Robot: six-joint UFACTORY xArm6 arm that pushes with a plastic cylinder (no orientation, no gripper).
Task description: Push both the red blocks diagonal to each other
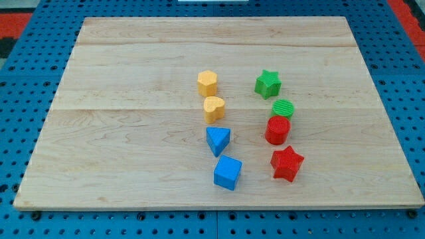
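My tip is not showing anywhere in the camera view, so where it stands relative to the blocks cannot be told; there is no hand on this rig, only the rod, and it too is out of sight.

The table (133, 166) is carrying eight blocks in two loose columns. The red cylinder (277, 130) is sitting right of centre, with the red star (287, 164) just beside it at about five o'clock, slightly offset to the view's right but mostly below it. A green cylinder (283, 108) is touching or nearly touching the red cylinder at twelve o'clock, and a green star (268, 84) is lying beyond that at about eleven o'clock.

In the other column, at nine o'clock from the reds, a yellow hexagonal block (207, 83) and a yellow heart (214, 109) are sitting above a blue triangular block (218, 141) and a blue cube (228, 172).

The two reds are standing almost one above the other, so I judge the diagonal is not yet made. The star probably needs nudging toward three o'clock, where the board is open; the red cylinder is hemmed in by the green one, which makes it the riskier block to push.
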